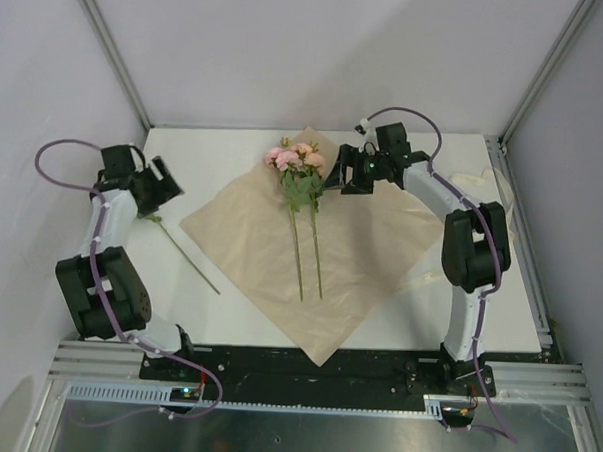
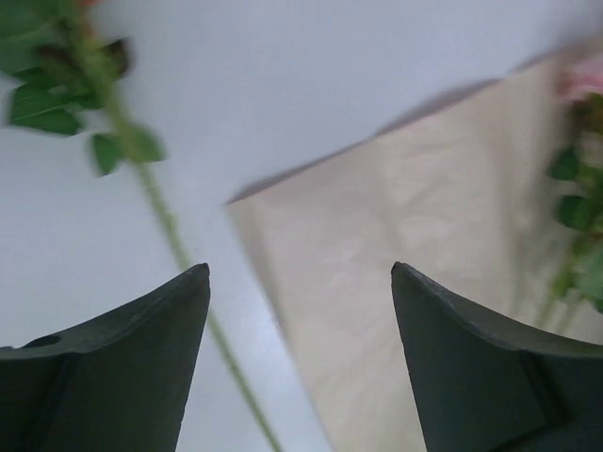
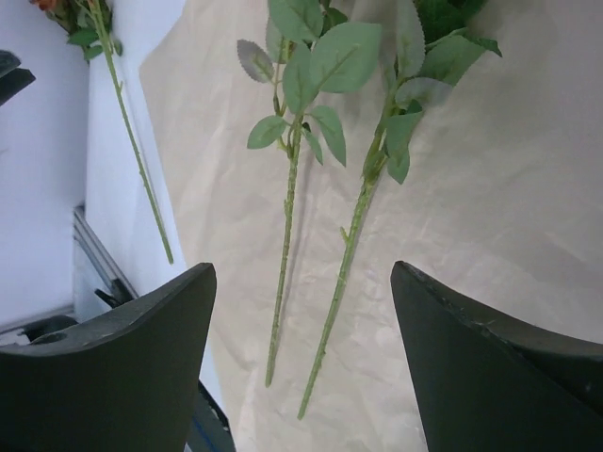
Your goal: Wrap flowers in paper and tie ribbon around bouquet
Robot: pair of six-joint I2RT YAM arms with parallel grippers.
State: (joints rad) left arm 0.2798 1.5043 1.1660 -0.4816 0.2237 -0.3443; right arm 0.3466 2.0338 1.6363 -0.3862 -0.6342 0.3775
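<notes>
Pink flowers, two stems, lie on the paper, heads toward the far edge. Paper lies flat, diamond-wise, on the table. Third stem lies on bare table just left of the paper, its head hidden under the left gripper, jaws wide apart, empty. Right gripper sits just right of the blooms, likewise spread and empty. Left wrist view is blurred.

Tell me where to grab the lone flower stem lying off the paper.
Best grip the lone stem on its bare middle, below the leaves, coming straight down with the left claw across it: it lies flat and thin on the table.
</notes>
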